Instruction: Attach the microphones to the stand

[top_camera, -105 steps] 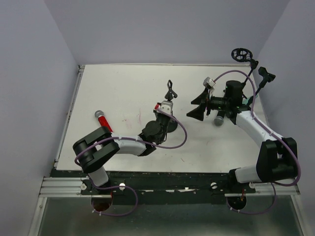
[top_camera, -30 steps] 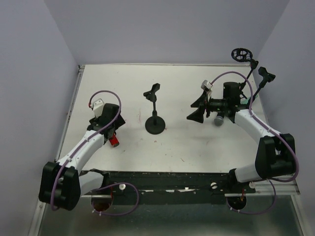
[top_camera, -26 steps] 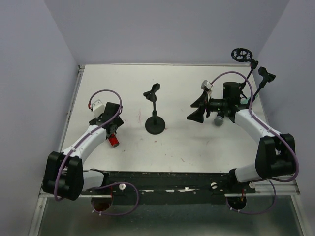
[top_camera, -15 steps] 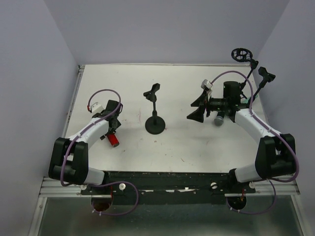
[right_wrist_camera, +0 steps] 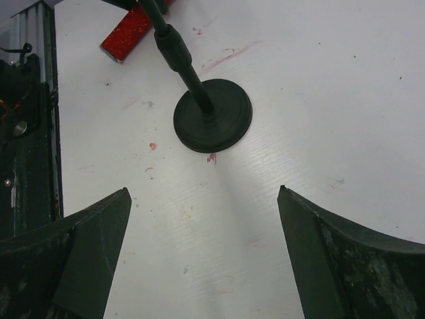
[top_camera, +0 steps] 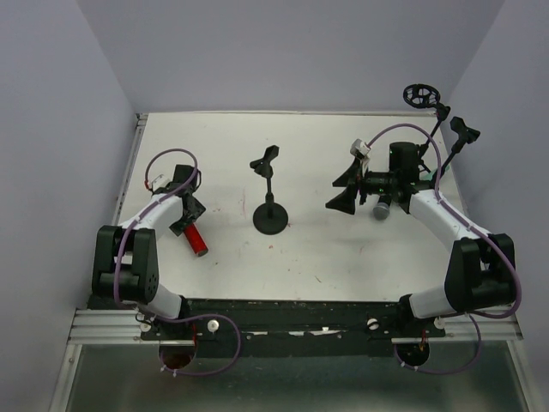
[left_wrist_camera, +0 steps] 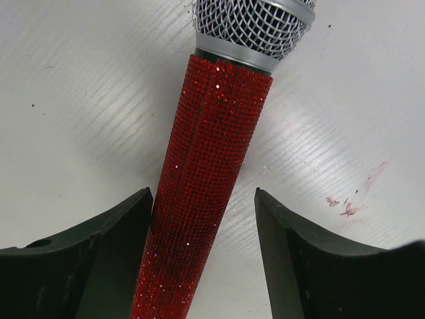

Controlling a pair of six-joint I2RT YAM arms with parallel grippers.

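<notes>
A red glitter microphone (left_wrist_camera: 212,153) with a grey mesh head lies flat on the white table. In the left wrist view it runs between the fingers of my left gripper (left_wrist_camera: 202,193). The left finger touches it and a gap shows at the right finger. From above, only its red tail (top_camera: 197,242) shows below the left gripper (top_camera: 187,219). The black stand (top_camera: 272,219) is upright mid-table, its clip (top_camera: 266,160) empty. My right gripper (top_camera: 347,190) hovers open to the stand's right, nothing in it (right_wrist_camera: 203,189). A grey mesh head of a microphone (top_camera: 383,207) peeks from under the right arm.
A second black stand with a clip (top_camera: 463,130) and a round ring (top_camera: 418,94) is at the table's far right corner. The right wrist view shows the middle stand's base (right_wrist_camera: 212,116) and the red microphone's tail (right_wrist_camera: 129,33). The table's left edge (top_camera: 129,189) is close to the left arm.
The left arm has swung further left and back along the red microphone, and its jaws have opened around it. The right arm and the stand have not moved.
</notes>
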